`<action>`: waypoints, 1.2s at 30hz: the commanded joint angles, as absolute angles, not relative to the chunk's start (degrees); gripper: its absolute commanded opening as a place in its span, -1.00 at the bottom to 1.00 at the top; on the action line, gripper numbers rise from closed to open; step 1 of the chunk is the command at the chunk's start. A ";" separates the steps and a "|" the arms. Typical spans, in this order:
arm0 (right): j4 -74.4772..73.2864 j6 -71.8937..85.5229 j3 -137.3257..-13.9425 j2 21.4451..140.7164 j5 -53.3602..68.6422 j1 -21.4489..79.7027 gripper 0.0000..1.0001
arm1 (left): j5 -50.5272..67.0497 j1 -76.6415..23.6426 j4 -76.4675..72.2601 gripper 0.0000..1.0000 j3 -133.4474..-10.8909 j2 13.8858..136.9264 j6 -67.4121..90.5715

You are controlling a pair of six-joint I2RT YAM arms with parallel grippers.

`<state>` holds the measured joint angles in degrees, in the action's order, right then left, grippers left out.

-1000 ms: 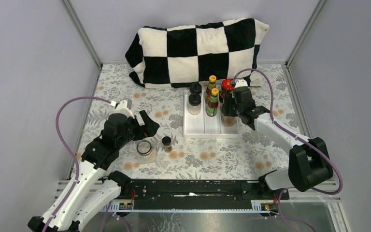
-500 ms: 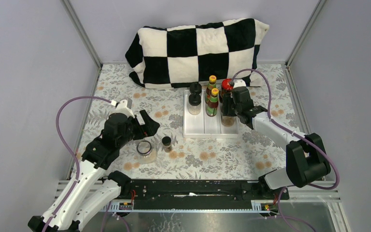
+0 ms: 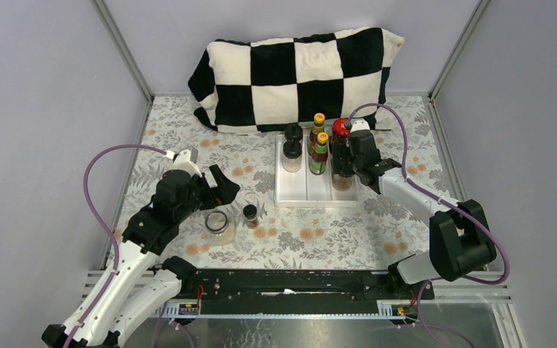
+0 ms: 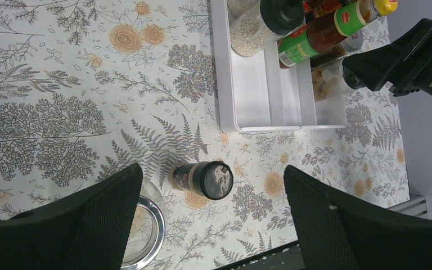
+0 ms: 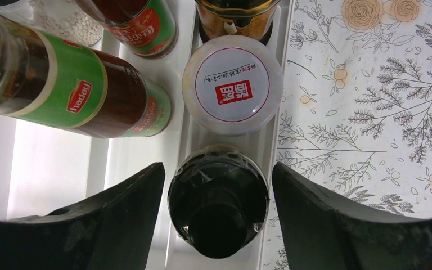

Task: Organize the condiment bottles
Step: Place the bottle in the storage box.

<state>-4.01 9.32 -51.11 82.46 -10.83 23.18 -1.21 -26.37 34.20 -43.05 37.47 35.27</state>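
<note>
The white tray (image 3: 299, 190) holds several condiment bottles: two black-capped jars (image 3: 291, 149), two yellow-capped sauce bottles (image 3: 320, 145) and a red-lidded jar (image 3: 341, 127). My right gripper (image 3: 343, 165) hangs over the tray's right column. In the right wrist view it (image 5: 218, 167) is open astride a black-capped bottle (image 5: 218, 208) that stands in the tray, with a thin gap on each side. A white-lidded jar (image 5: 233, 84) stands just beyond. My left gripper (image 3: 221, 190) is open above a black-capped spice jar (image 4: 202, 179) and a squat glass jar (image 4: 140, 225) on the cloth.
A black-and-white checked cushion (image 3: 297, 76) lies behind the tray. Flowered cloth (image 3: 188, 138) covers the table. Metal frame posts and grey walls close both sides. The tray's left and middle columns (image 4: 259, 95) are bare at the near end.
The right gripper's jaws have widened off the black-capped bottle, and that arm has shifted slightly left. The left arm has not moved.
</note>
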 commanded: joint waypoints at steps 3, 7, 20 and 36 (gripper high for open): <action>-4.74 9.85 -51.59 81.17 -11.29 22.90 0.59 | -0.59 -26.69 31.88 0.97 -43.07 36.89 35.36; -7.21 9.86 -52.07 79.25 -11.96 22.94 0.62 | -0.79 -26.76 31.82 0.97 -43.07 37.03 35.29; -18.60 12.82 -53.35 66.05 -11.65 23.77 0.66 | -1.58 -26.72 32.18 0.98 -43.92 37.63 34.56; -27.89 17.13 -59.85 62.71 -32.66 55.99 0.65 | -2.05 -26.72 33.13 0.97 -45.22 37.75 33.66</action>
<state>-25.58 14.90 -55.46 61.01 -24.84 48.60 -1.30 -26.37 34.24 -43.27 38.02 34.98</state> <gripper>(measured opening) 0.826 0.989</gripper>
